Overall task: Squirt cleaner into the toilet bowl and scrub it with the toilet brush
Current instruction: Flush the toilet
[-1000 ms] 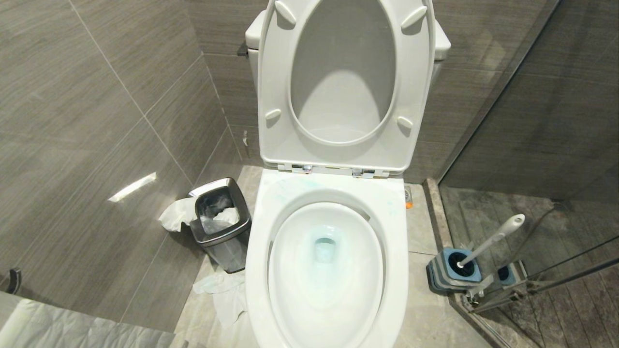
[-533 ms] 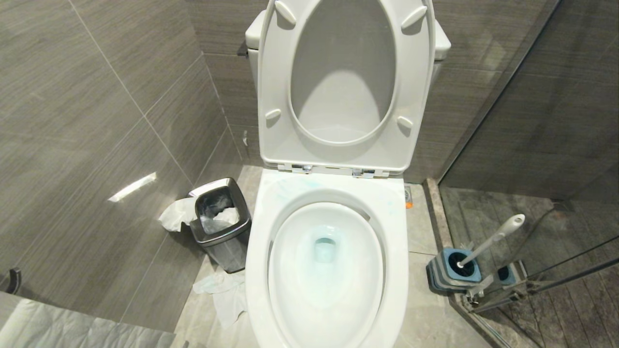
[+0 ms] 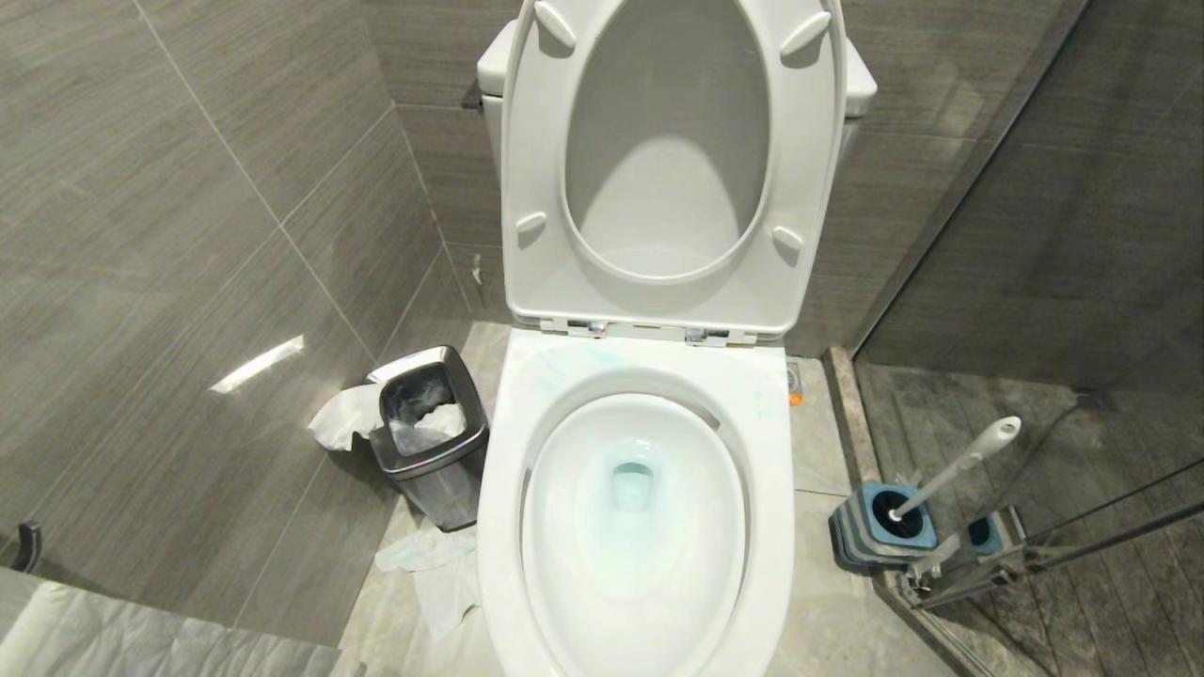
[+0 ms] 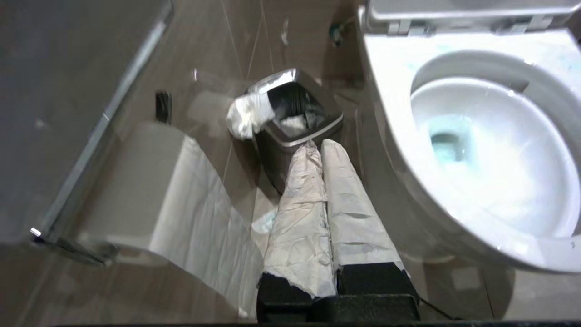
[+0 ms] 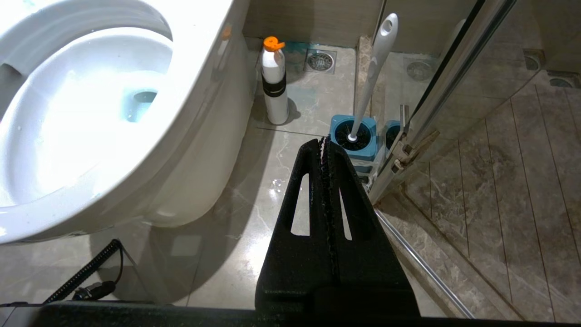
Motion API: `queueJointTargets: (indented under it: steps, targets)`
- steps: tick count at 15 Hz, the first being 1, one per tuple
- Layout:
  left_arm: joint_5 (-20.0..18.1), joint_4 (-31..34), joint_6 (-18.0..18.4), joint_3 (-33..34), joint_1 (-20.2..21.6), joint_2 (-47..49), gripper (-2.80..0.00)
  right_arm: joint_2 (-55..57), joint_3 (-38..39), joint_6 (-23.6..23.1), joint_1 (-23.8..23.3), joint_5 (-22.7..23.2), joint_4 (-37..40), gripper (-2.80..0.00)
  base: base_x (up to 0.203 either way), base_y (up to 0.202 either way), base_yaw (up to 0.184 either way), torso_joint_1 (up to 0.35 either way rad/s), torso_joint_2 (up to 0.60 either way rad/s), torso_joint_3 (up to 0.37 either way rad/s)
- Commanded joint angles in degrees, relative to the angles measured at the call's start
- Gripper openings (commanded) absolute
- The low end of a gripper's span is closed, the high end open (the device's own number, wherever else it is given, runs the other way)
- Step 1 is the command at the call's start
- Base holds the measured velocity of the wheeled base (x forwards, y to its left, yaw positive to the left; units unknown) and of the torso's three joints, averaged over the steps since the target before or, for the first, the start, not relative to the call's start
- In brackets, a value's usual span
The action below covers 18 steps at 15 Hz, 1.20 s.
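Toilet brush in holder — right of toilet bowl

Bright overhead light blows the toilet bowl to white glare in the right wrist view, streaks the wall tile, and leaves soft blur across the left wrist view's edges.

- The left gripper reaches forward and downward, high above the floor; its two long fingers are wrapped in crinkled white covering and lie pressed together side by side, holding nothing.
- The right gripper also points forward and down, bare black fingers closed tip to tip along a toothed seam, nothing between them.
- Neither arm shows in the head view.
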Motion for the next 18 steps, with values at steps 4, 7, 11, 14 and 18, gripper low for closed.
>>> queueJointTargets:
  steps: [4,7,11,14,18]
  targets:
    - [-1.38,-0.05,1.42,-6.08,-0.02,4.1,-2.8,0.07,-0.01,0.02,0.0,0.0,0.01,-2.8,0.0,0.0,0.0,0.0,0.0,0.0]
    - [-1.57,0.02,1.43,-8.5,-0.02,5.62,-2.8,0.07,-0.01,0.02,0.0,0.0,0.0,-2.8,0.0,0.0,0.0,0.0,0.0,0.0]
    - [-1.65,-0.16,1.43,-16.37,-0.09,14.06,-2.8,0.07,-0.01,0.02,0.0,0.0,0.0,-2.8,0.0,0.0,0.0,0.0,0.0,0.0]
    - [-1.72,-0.2,1.34,-24.84,-0.18,22.94,-2.8,0.07,-0.01,0.02,0.0,0.0,0.0,-2.8,0.0,0.0,0.0,0.0,0.0,0.0]
    - [-2.73,-0.43,1.13,-40.19,-0.82,36.89,-2.8,0.07,-0.01,0.02,0.0,0.0,0.0,-2.8,0.0,0.0,0.0,0.0,0.0,0.0]
